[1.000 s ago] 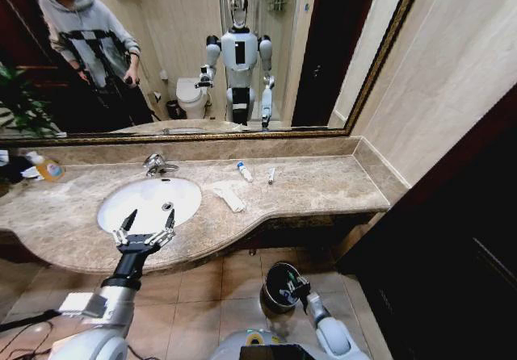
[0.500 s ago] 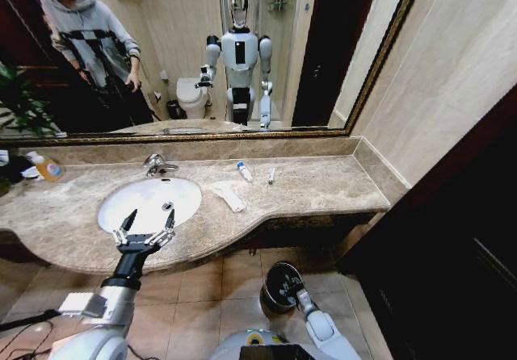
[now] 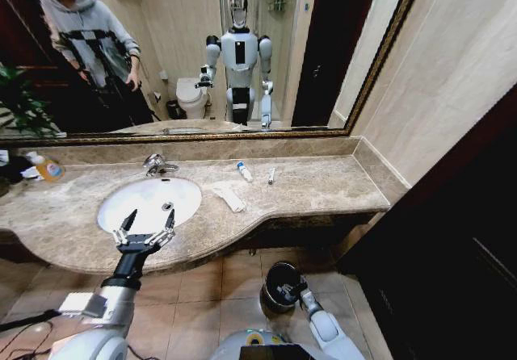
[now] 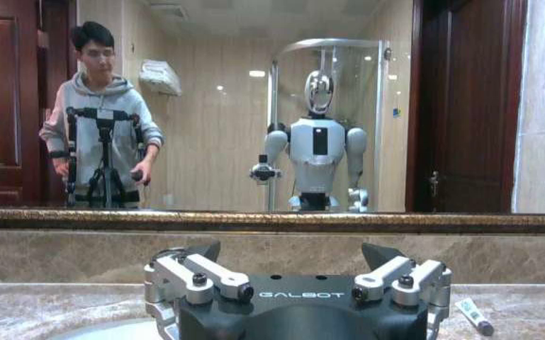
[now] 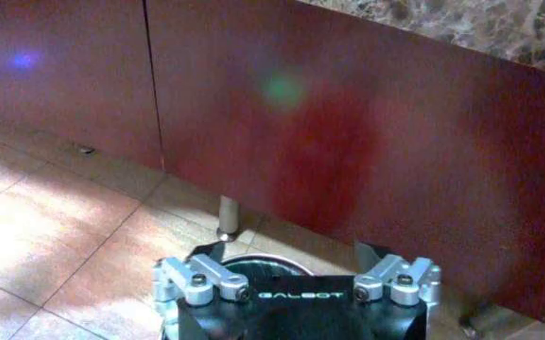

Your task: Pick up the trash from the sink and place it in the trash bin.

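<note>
Left gripper [image 3: 145, 219] is hanging at lower left of the head view, over the front edge of the sink [image 3: 109, 207], jaws spread wide, holding nothing. It's sitting exactly where it was a second ago, so that arm is idling.

The basin looks bare of litter from here. Trash is lying on the counter [image 3: 323, 186] instead: a crumpled paper towel [image 3: 229, 197] just right of the sink at centre frame, a small blue-capped bottle [image 3: 244, 171] behind it toward the mirror, and a small tube [image 3: 271, 175] just right of that. A tube tip [image 4: 472, 316] is also showing at lower right of the left wrist view. None of them are moving between frames.

What is changing is at bottom centre: right gripper [image 3: 297, 290] is sitting at the rim of the bin [image 3: 275, 283] on the floor. A second ago it was reaching over the bin's mouth; now it's pulling back toward the right edge of the rim. In the right wrist view its finger tips [image 5: 213, 249] are standing well apart over the dark bin opening, nothing between them.

My read: one drop into the bin is just finishing and the right arm is retracting empty. Can't tell what's inside the bin. Towel, bottle and tube are still waiting on the counter, so the job isn't done.
</note>
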You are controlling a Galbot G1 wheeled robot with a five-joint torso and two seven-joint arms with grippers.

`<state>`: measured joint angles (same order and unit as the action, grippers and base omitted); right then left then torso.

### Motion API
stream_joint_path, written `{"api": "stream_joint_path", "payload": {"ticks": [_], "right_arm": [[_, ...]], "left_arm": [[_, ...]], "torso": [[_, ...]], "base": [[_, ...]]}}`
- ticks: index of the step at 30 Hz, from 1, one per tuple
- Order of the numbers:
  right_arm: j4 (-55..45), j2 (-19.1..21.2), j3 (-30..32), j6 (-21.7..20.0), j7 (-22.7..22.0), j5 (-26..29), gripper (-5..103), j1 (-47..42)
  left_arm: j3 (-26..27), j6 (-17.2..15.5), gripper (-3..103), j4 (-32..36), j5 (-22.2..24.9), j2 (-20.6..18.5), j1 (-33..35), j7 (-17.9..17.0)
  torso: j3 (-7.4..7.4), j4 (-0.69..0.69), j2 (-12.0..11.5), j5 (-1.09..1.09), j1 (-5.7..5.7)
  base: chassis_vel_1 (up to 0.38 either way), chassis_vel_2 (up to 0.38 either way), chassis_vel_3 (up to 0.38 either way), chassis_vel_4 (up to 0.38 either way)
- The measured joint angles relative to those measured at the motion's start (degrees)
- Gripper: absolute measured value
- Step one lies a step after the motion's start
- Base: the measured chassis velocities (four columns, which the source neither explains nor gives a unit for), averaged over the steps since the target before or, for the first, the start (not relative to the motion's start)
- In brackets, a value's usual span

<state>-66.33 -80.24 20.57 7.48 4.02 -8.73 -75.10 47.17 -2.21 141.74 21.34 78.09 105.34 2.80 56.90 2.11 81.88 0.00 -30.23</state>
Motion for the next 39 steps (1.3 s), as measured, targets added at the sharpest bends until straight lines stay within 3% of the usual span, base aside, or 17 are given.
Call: {"api": "stream_joint_path", "payload": {"ticks": [4, 23, 33, 39], "right_arm": [[-0.6, 0.0, 0.2, 0.0, -0.1, 0.1, 100, -0.8], [-1.9, -0.2, 1.1, 0.8, -0.1, 0.3, 100, -2.6], [-11.3, 3.7, 2.9, -1.0, -0.5, 8.8, 100, -6.7], [-20.7, 5.4, 6.2, -1.2, -1.0, 17.9, 100, -11.8]], "left_arm": [[0.0, 0.0, 100, 0.0, 0.0, 0.0, 0.0, 0.0], [0.0, 0.0, 100, 0.0, 0.0, 0.0, 0.0, 0.0], [0.0, 0.0, 100, 0.0, 0.0, 0.0, 0.0, 0.0], [0.0, 0.0, 100, 0.0, 0.0, 0.0, 0.0, 0.0]], "torso": [[0.00, 0.00, 0.0, 0.00, 0.00], [0.00, 0.00, 0.0, 0.01, 0.00], [0.00, 0.00, 0.0, 0.02, 0.00], [0.00, 0.00, 0.0, 0.02, 0.00]], "base": [[0.000, 0.000, 0.000, 0.000], [0.000, 0.000, 0.000, 0.000], [0.000, 0.000, 0.000, 0.000], [0.000, 0.000, 0.000, 0.000]]}}
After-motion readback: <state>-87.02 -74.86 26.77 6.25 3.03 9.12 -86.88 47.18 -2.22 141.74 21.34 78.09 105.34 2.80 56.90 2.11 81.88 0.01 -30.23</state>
